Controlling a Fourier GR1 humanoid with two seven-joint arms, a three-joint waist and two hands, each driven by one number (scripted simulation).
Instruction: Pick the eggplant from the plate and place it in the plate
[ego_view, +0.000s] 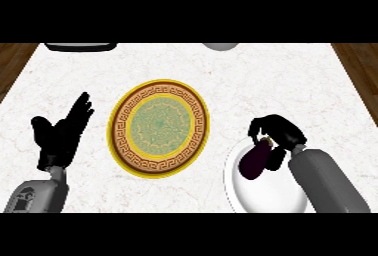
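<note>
White plate (255, 192) sits nearest, at lower right, with the eggplant (256, 160) over its upper rim. The right hand (278, 131) curls its fingers around the eggplant's stem end. The left hand (63, 130) rests at left, fingers straight, holding nothing. The patterned plate (159, 128) lies between the hands on the marble counter (280, 80).

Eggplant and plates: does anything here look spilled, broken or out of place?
Nothing stands out. The eggplant is over the white plate with the right hand curled round it. The patterned plate lies flat and bare. The left hand rests open at the left.
</note>
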